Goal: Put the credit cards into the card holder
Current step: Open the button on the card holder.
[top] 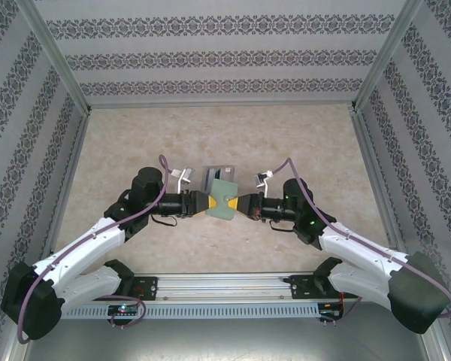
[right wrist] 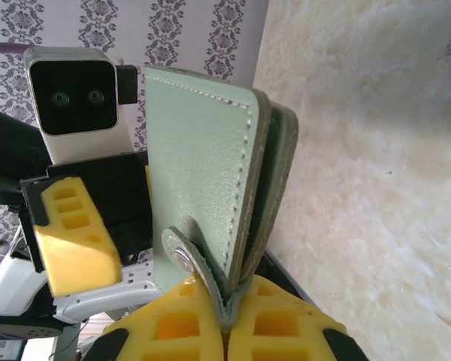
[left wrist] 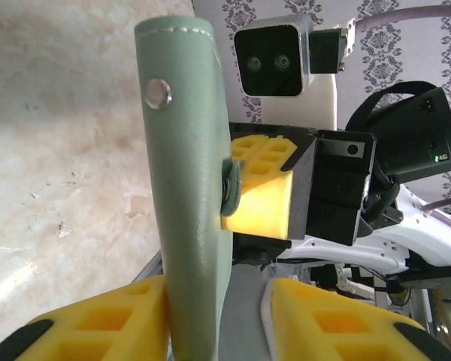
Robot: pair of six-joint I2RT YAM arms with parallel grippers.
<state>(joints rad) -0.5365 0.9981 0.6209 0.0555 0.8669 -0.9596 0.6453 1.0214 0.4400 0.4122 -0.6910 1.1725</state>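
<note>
Sage-green card holder (top: 225, 201) at mid-table, between left gripper (top: 208, 204) and right gripper (top: 243, 204), each meeting one side edge. Clear stand (top: 216, 177) just behind it, contents hard to read. Beige marbled table (top: 135, 143), patterned walls (top: 225, 56).

Middle of the table (top: 135, 135), and the card holder (top: 225, 201) sat between both arms: left gripper (top: 207, 203) on its left, right gripper (top: 241, 204) on its right, nose to nose. Its right edge was pinched in the right gripper's fingers. Its left edge stood between the left gripper's fingers, one finger apart from it. The stand (top: 216, 177) stood just behind.
</note>
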